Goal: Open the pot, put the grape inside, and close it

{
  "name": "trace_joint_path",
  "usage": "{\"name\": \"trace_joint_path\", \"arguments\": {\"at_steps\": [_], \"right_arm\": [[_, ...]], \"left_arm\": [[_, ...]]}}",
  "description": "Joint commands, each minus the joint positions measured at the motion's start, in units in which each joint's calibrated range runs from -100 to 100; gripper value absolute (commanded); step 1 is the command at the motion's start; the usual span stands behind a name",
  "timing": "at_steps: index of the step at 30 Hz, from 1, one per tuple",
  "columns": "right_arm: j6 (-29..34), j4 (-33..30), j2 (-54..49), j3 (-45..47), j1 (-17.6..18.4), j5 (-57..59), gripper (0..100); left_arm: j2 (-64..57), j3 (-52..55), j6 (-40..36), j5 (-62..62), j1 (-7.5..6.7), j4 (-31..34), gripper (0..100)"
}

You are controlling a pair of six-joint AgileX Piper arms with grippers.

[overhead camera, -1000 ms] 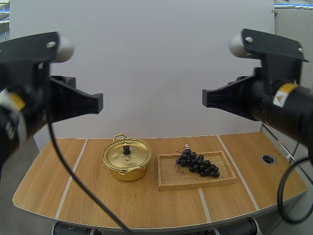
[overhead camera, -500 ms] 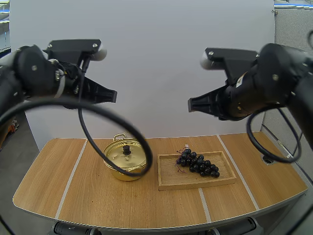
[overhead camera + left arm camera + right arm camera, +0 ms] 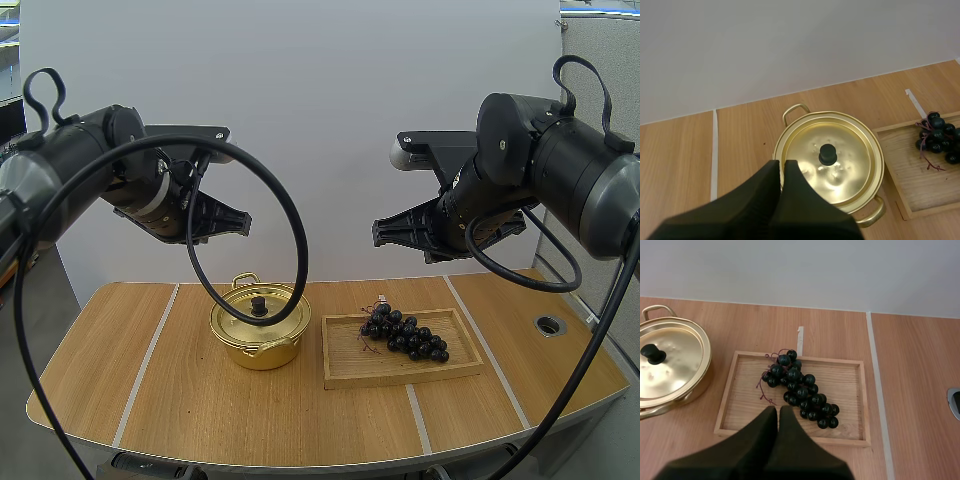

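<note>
A gold pot (image 3: pixel 260 327) stands on the table with its lid (image 3: pixel 832 159) on and a black knob (image 3: pixel 827 154) at the lid's middle. To its right, a bunch of dark grapes (image 3: pixel 404 334) lies in a wooden tray (image 3: pixel 345 370). My left gripper (image 3: pixel 243 224) hangs high above the pot, shut into one dark wedge (image 3: pixel 781 167). My right gripper (image 3: pixel 378 233) hovers high over the tray, also shut (image 3: pixel 778 412), with the grapes (image 3: pixel 801 388) just beyond its tips.
White tape lines (image 3: pixel 148 366) run across the wooden table. A round metal hole (image 3: pixel 549 325) sits near the table's right edge. A plain white wall stands behind the table.
Both arms have swung forward and down, away from the camera, toward the middle of the table. Their grippers now hang over the pot and the tray. Pot and grapes have not moved.
</note>
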Motion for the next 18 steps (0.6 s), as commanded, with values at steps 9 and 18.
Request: {"name": "trace_joint_path", "arguments": {"at_steps": [9, 18], "right_arm": [[0.1, 0.5, -0.2, -0.5, 0.1, -5.0, 100], [0.1, 1.5, -0.3, -0.5, 0.1, -5.0, 100]], "left_arm": [[4.6, -0.4, 4.4, 6.0, 0.09, 1.3, 100], [7.4, -0.4, 13.1, 7.3, 0.09, -0.2, 100]]}}
